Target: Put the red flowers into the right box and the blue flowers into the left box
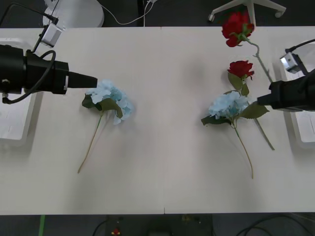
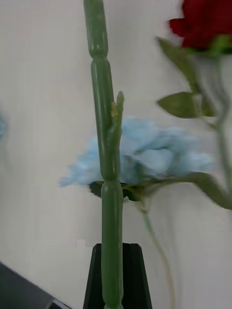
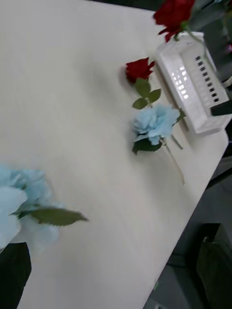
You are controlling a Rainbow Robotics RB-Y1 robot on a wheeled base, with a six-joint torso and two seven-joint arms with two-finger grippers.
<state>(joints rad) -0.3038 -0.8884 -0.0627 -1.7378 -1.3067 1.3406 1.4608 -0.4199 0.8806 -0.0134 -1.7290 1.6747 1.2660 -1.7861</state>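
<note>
You are working over a desk (image 1: 162, 172) with the left box (image 1: 12, 120) and right box (image 1: 302, 128) at its edges. Your right gripper (image 2: 113, 289) is holding one red flower's (image 1: 236, 27) stem lifted; the other red flower (image 1: 241, 69) is lying beside a blue flower (image 1: 229, 105). Your left gripper (image 1: 93, 81) is touching the left blue flower (image 1: 112, 101); it is fully open. The thin stem risks swinging and missing the box.

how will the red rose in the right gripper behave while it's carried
Likely whippy: the red rose sits far out on a thin, bent stem from the right gripper, so the bloom may sway. The stem looks smooth and is pinched at one spot, so it could swivel between the fingers. Probably very light: one small bloom.
</note>
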